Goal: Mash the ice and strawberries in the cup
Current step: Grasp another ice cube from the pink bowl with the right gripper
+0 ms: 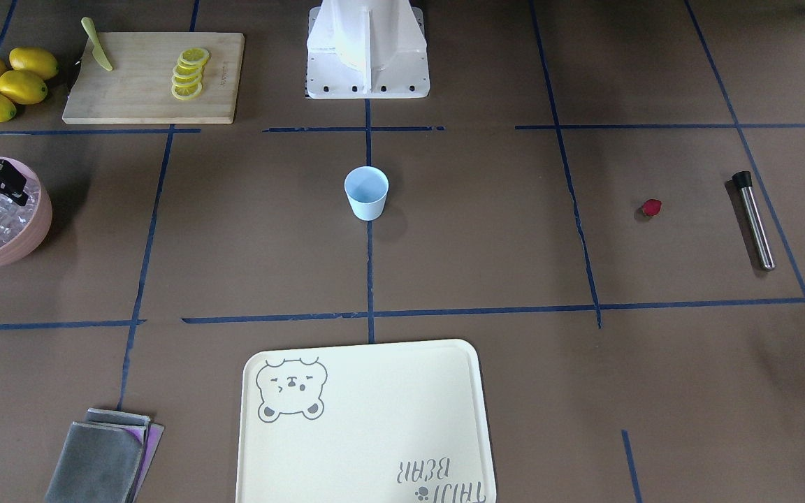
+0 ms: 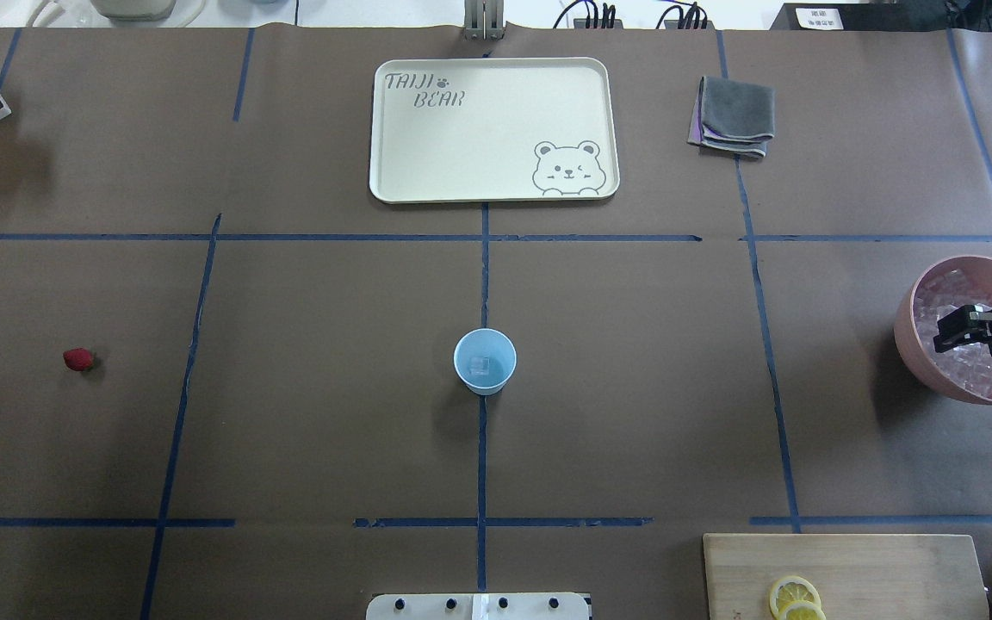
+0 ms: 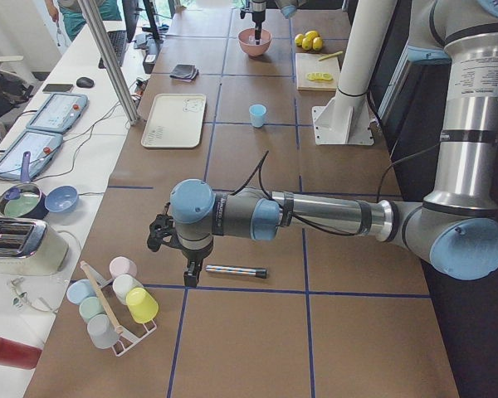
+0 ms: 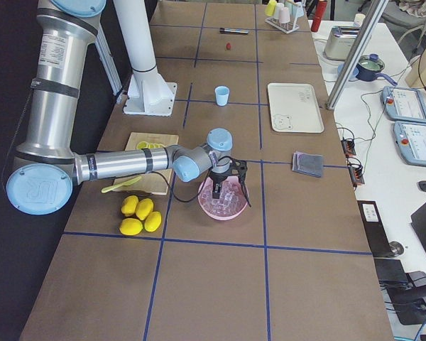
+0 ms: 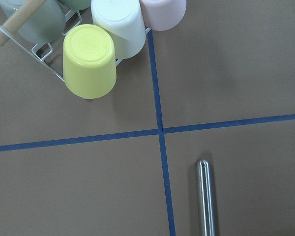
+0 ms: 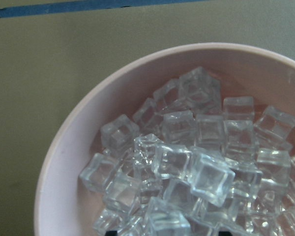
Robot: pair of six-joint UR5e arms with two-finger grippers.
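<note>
Cup (image 1: 367,193) upright mid-bench (image 1: 486,244), right claw (image 2: 944,334) open over the ice bowl.
Cup stands mouth up, tapering to its base, long axis vertical, one ice cube (image 2: 480,365) on its bottom. Strawberry (image 1: 651,207) lies on the bench well apart from the cup, on the robot's left. Past it, farther from the cup, a steel rod (image 1: 754,220) lies flat, black cap toward the robot, bare end pointing away. Pink bowl (image 1: 25,237) sits well apart from the cup on the robot's right, heaped with ice (image 6: 187,167). Right claw hangs over the heap, jaws spread, nothing gripped. Left claw (image 3: 189,278) hangs tips-down at the rod's bare end, far from the cup. Its jaws are spread.
</note>
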